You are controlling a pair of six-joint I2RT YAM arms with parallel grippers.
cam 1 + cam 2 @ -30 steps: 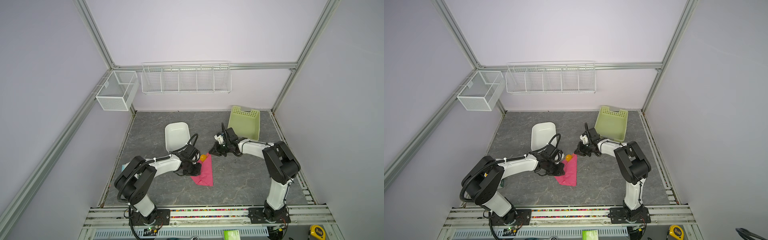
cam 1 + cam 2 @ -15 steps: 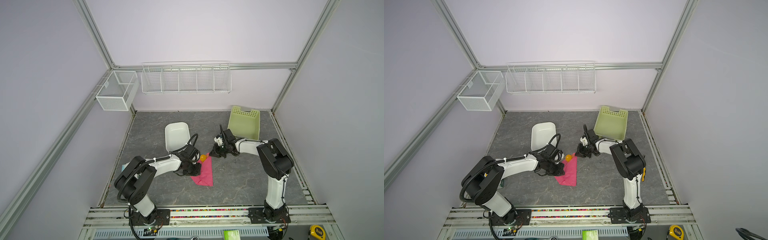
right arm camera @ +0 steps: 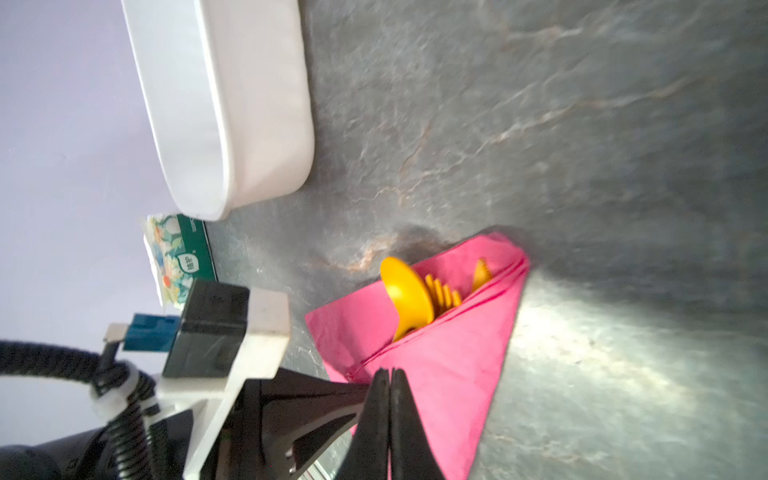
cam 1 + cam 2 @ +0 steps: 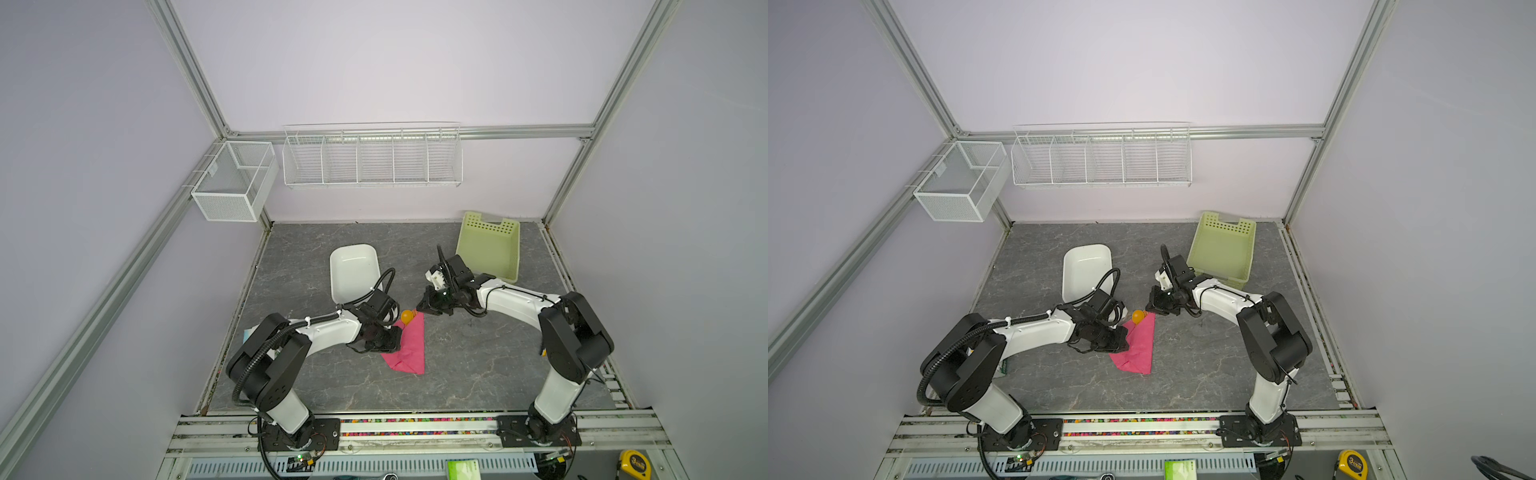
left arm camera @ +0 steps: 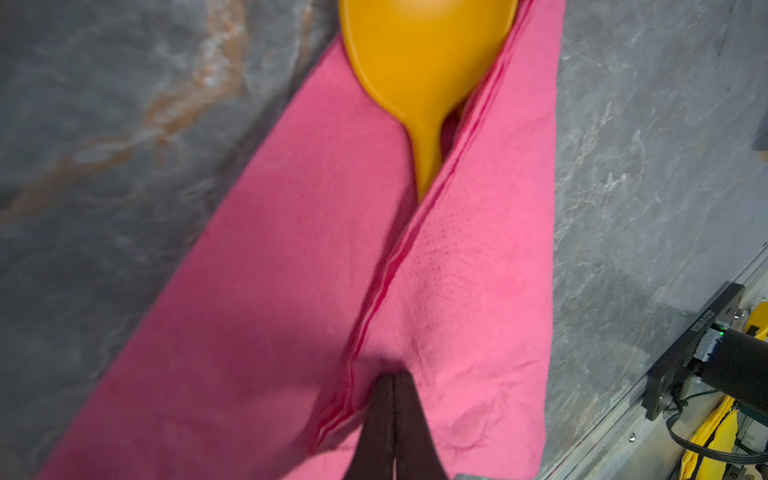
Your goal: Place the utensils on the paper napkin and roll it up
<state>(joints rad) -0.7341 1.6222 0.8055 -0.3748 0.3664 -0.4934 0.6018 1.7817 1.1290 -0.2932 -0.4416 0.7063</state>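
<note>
A: So, how is the left gripper [image 5: 392, 386] found?
B: Pressed together, its tip set down on the napkin [image 5: 478, 291] at the folded edge; whether paper is pinched cannot be told.
A: And the right gripper [image 3: 390, 374]?
B: Also pressed together, nothing held; in both top views it is seen just beside the napkin's far corner.
A: Where are the utensils [image 3: 432, 291] kept?
B: Inside the fold, on the table [image 4: 478, 353]: the spoon [image 5: 424, 62] bowl, fork [image 3: 442, 293] tines and knife [image 3: 482, 270] tip are left showing at the far end.
A: What is the roll turned on?
B: The napkin's long axis is laid front to back, so rolling would likely be driven sideways across it from the left gripper, which is judged nearer.
</note>
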